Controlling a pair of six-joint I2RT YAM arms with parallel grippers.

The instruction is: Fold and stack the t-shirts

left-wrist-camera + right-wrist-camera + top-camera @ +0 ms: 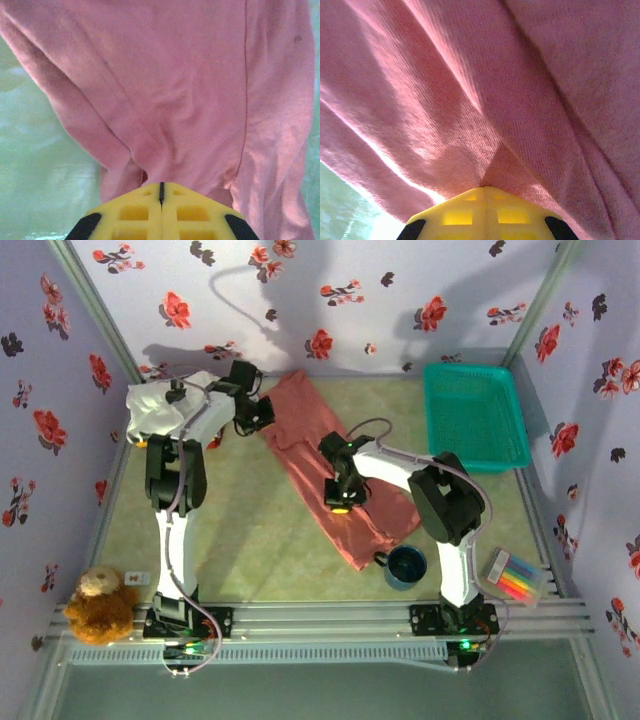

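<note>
We are seeing the right pincer [483, 189] holding tight to a fold of the salmon-pink t-shirt [352, 530]. The cloth is stretching away from it towards the left pincer [161, 184], which is also pinching it shut. Left of that pincer, a white t-shirt [160, 405] is lying bunched.

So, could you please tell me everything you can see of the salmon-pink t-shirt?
The salmon-pink t-shirt is plain soft cloth with stitched seams, lying creased in a long diagonal strip on the green table, from far centre towards the near right. The left gripper is shut on it near its far end, the right gripper on a fold near the middle; cloth puckers at both tips. Its near end lies close to a dark blue mug.
</note>
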